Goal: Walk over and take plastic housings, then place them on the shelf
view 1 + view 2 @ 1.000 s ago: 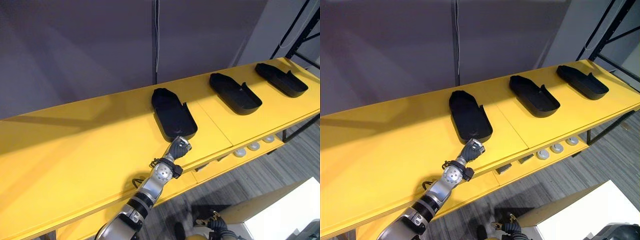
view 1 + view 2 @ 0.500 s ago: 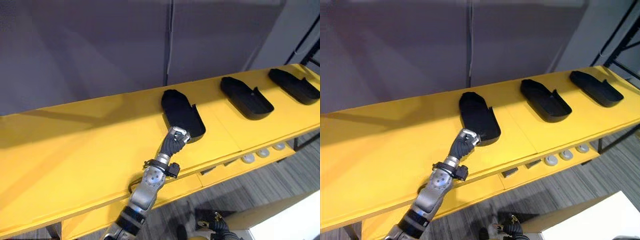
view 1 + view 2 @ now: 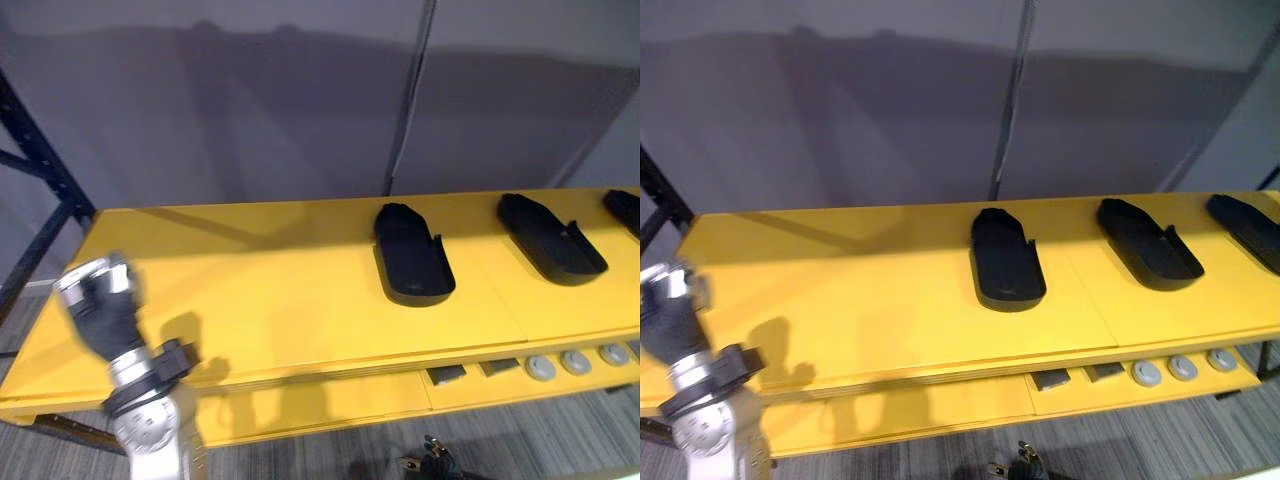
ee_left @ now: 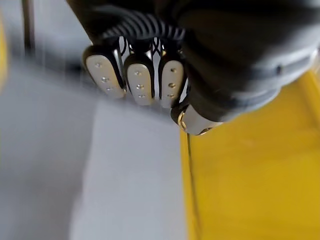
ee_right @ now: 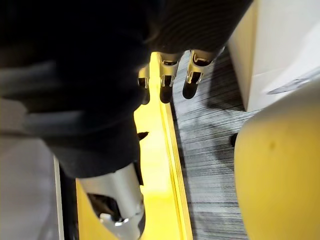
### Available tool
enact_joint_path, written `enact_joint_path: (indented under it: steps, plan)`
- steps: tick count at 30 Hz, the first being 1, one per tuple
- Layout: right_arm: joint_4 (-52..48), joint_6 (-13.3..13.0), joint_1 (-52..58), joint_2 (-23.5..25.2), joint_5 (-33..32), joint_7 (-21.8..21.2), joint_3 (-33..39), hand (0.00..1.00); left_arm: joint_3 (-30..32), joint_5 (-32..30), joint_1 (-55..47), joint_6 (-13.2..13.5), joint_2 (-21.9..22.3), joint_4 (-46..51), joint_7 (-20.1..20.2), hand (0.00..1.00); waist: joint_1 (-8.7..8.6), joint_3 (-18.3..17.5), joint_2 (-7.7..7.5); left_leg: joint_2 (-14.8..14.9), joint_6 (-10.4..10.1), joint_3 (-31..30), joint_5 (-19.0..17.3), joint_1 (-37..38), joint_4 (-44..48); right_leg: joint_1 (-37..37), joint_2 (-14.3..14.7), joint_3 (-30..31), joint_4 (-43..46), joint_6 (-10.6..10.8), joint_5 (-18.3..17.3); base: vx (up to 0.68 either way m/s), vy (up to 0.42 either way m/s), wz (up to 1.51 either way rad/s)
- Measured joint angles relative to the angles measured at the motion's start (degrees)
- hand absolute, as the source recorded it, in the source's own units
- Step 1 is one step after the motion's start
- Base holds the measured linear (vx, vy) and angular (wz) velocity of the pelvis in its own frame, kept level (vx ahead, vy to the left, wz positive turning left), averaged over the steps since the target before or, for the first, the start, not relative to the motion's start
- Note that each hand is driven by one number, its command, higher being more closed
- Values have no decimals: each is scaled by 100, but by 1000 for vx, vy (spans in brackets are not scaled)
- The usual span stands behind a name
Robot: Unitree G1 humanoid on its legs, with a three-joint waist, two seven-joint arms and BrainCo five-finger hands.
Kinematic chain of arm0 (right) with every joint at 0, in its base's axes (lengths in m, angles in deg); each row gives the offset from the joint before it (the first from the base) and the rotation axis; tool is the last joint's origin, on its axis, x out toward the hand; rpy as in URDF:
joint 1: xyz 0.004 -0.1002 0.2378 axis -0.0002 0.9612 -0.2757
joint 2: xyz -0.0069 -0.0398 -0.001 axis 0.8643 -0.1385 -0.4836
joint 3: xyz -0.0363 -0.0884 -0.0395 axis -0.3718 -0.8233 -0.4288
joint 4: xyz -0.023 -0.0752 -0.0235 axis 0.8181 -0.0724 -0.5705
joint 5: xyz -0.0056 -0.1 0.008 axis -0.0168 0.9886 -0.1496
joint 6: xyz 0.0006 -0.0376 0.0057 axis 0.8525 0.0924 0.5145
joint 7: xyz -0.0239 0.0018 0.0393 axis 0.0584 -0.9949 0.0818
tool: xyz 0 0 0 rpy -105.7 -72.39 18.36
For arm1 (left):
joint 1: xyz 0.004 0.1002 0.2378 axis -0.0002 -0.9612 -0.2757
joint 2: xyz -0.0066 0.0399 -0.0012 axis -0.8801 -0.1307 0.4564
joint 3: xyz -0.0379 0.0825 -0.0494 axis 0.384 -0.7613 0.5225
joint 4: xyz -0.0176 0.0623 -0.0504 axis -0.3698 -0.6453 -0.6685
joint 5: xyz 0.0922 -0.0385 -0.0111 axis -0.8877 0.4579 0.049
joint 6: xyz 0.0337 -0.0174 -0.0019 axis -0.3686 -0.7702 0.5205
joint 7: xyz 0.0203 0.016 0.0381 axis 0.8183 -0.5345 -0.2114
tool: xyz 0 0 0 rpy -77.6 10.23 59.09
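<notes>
- Three black plastic housings [image 3: 412, 255] lie apart in a row on the yellow shelf [image 3: 250, 300].
- Left hand [image 3: 100, 305] held up at the shelf's left end, fingers curled, empty.
- Right hand [image 5: 167, 80] hangs above the floor [image 5: 210, 150], fingers loose, empty.

The left hand [image 3: 100, 305] is raised upright at the robot's left side, its dark cover toward the head camera and its fingers [image 4: 138, 80] curled on nothing, while the right hand [image 5: 100, 125] hangs down with relaxed fingers.
</notes>
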Motion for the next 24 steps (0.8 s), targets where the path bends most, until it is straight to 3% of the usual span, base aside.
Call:
enact_joint_path:
  steps: [2,6,9,11,16,17,24]
  plan:
    - [-30,0,37,-23,48,60,-121,0,465,16,-265,-24,113,-569,-356,100,40,-37,-11,-35,6,-141,-48,-20,22,21,-68,-157,140,9,-101,-38,-8,39]
    - [-126,1,37,-69,138,122,-442,0,607,22,-498,-337,172,-2090,-411,100,156,-149,9,-36,56,-123,-84,-55,70,12,-76,-171,155,10,-111,-8,0,5]
    - [-265,1,32,0,138,140,-513,0,585,26,-513,-726,193,-3557,-185,100,137,-159,-6,-37,69,-101,-92,-56,93,13,-83,-169,161,7,-113,0,0,0]
    - [-348,2,34,6,137,140,-502,0,520,7,-497,-999,179,-4619,248,100,131,-163,-13,-46,105,-87,-68,-56,120,23,-100,-166,159,9,-114,0,0,0]
    - [-491,2,26,28,133,139,-477,0,141,-125,-437,-1266,147,-6209,849,100,60,-160,-10,-52,59,-60,-109,-71,117,19,-117,-167,148,14,-117,0,0,0]
    - [-490,2,34,40,128,139,-441,0,22,-238,-424,-1300,142,-6409,935,0,39,-157,-6,-35,61,8,-118,-74,116,17,-116,-165,145,14,-117,0,0,0]
    - [-485,2,62,63,109,140,-166,0,-538,-895,62,-1317,108,-7090,1152,0,-1,-98,85,52,52,381,-138,-79,102,-24,-99,-96,137,18,-119,2,0,-7]
